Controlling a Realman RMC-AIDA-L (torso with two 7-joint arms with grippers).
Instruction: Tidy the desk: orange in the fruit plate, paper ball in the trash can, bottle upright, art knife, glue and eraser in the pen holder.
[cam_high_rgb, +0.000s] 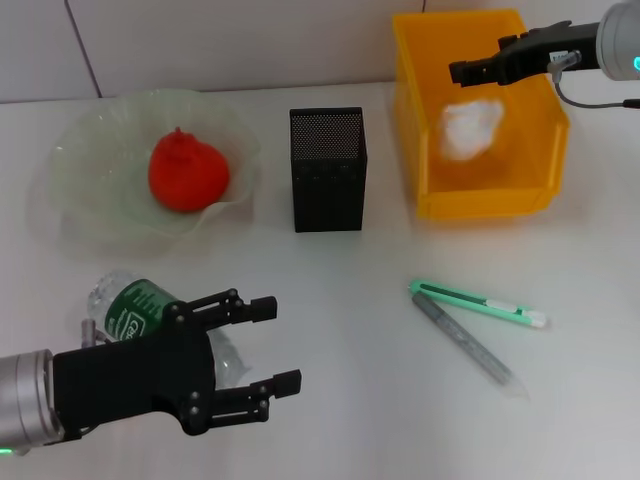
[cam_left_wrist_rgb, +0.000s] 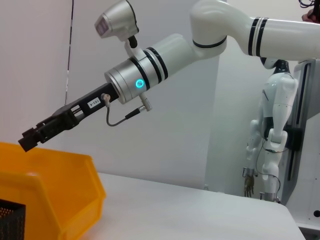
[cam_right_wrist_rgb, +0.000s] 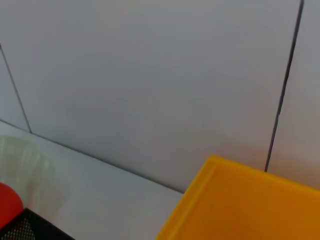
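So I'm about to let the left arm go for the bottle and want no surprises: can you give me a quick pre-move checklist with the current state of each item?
1. Orange in the fruit plate: ok.
2. Paper ball inside the trash can: ok.
3. Bottle upright: not ok, it lies on its side partly under the left hand.
4. Left hand open for a grasp: ok, fingers spread, nothing between them.
5. Right hand out of the way: ok, it is over the trash can, far from the bottle.
6. Pen holder filled: not ok, two pen-like tools lie on the desk; eraser not seen.
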